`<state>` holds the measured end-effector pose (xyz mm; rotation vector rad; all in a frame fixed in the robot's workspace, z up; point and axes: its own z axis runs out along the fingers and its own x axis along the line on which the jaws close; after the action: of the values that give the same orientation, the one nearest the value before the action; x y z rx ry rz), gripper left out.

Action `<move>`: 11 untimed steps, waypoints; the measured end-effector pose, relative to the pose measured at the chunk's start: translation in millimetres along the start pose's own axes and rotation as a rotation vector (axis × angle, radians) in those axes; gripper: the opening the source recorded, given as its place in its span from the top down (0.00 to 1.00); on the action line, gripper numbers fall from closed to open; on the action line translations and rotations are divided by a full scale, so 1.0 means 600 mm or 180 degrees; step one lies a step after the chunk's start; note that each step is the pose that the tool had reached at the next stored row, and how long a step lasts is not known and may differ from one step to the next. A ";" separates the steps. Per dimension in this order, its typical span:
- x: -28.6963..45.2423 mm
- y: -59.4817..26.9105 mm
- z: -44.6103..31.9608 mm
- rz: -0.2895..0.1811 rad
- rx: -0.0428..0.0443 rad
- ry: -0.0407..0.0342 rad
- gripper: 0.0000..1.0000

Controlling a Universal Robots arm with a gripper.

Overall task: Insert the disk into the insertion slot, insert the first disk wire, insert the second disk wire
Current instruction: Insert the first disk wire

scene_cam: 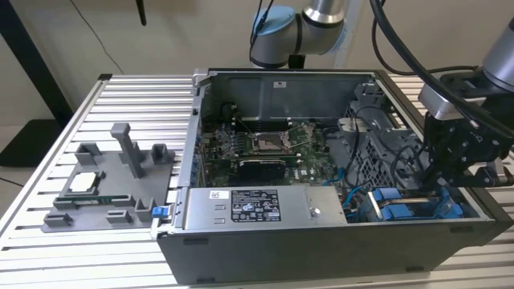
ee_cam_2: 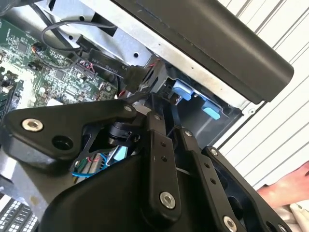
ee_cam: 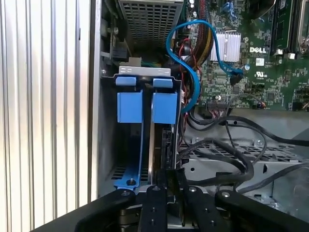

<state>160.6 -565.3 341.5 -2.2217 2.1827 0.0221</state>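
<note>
Pincer (ee_cam: 167, 175) closed at a black cable, we are beside the disk already inside the insertion slot (ee_cam: 107, 145), judging the first step done and both wire insertions left to do.

I log: arm (scene_cam: 325, 9) silver tube, pale-blue joint caps (scene_cam: 273, 23), black cables (scene_cam: 384, 24) draped alongside. Gripper (ee_cam: 167, 175) matte black, flat linkage bars (ee_cam_2: 157, 159), silver screws (ee_cam_2: 167, 199) at the pivots.

We see the disk (ee_cam: 164, 108) on edge in its bright blue carrier, seated inside the insertion slot (ee_cam: 107, 140), a narrow grey sheet-metal bay, at the exterior view's right.
</note>
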 end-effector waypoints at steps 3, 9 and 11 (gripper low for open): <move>0.000 0.001 0.001 0.0006 0.0000 0.0000 1.00; 0.001 0.001 0.004 0.0070 -0.0002 0.0000 1.00; 0.002 0.001 0.006 0.0101 -0.0008 -0.0006 1.00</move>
<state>159.9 -566.4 337.6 -2.1873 2.2181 0.0275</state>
